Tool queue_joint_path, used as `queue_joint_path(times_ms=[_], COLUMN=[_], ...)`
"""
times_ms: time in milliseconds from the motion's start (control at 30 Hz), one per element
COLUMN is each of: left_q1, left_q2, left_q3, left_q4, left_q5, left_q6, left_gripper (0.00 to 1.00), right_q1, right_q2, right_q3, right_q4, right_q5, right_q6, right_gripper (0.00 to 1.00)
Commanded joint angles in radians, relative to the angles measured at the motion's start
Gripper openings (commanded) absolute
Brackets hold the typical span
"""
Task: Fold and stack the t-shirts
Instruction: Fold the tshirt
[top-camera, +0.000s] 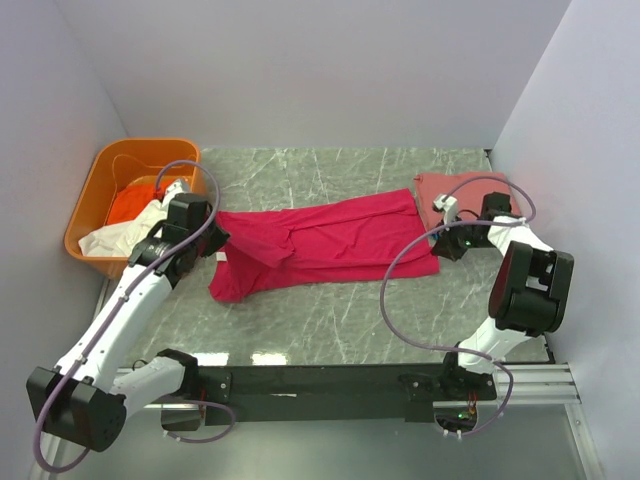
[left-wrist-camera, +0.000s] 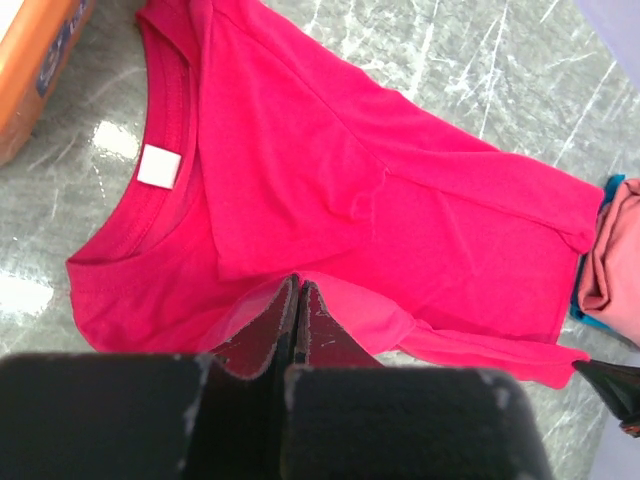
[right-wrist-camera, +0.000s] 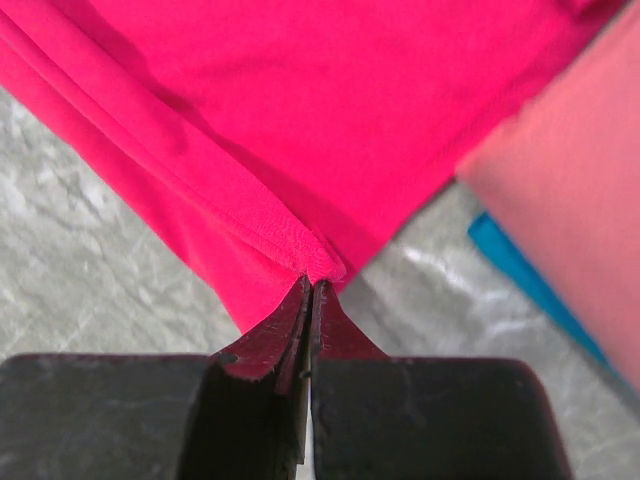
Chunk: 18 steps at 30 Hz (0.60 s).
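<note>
Lying flat on the table (top-camera: 330, 310), the crimson t-shirt (top-camera: 330, 240) looks light and limp; left gripper (left-wrist-camera: 297, 290) clenches a fold near its collar, right gripper (right-wrist-camera: 309, 290) its hem corner; edges suit pinching best.

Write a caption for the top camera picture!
Teamwork: left gripper and right gripper pinch opposite ends of a crimson-pink cloth t-shirt.

Five t-shirts (top-camera: 330, 240), one tub (top-camera: 100, 172), two arms (top-camera: 125, 305).

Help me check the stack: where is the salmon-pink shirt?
In the top view the salmon-pink shirt lies folded at the table's far right, beside the crimson shirt's hem end and beyond the right gripper; a blue shirt peeks from under it.
</note>
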<state>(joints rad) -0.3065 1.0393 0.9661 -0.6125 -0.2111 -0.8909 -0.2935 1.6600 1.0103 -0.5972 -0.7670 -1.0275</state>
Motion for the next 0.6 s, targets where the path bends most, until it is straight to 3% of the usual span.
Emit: queue_joint_path(times_ms=[0,567], left_q1=[0.021,0.081], left_q2=[0.014,0.113], left_q3=[0.023,0.034], left_q4=[0.057,0.12], left_q5=[0.021,0.07], left_q6=[0.04,0.076], left_gripper=[0.0,0.0], right_q1=[0.034,0.079], right_q2=[0.02,0.063], right_q3=[0.059,0.109], right_q4=[0.059,0.14], right_q5=[0.017,0.14], right_q6=[0.063,0.199], right_gripper=[0.0,0.0])
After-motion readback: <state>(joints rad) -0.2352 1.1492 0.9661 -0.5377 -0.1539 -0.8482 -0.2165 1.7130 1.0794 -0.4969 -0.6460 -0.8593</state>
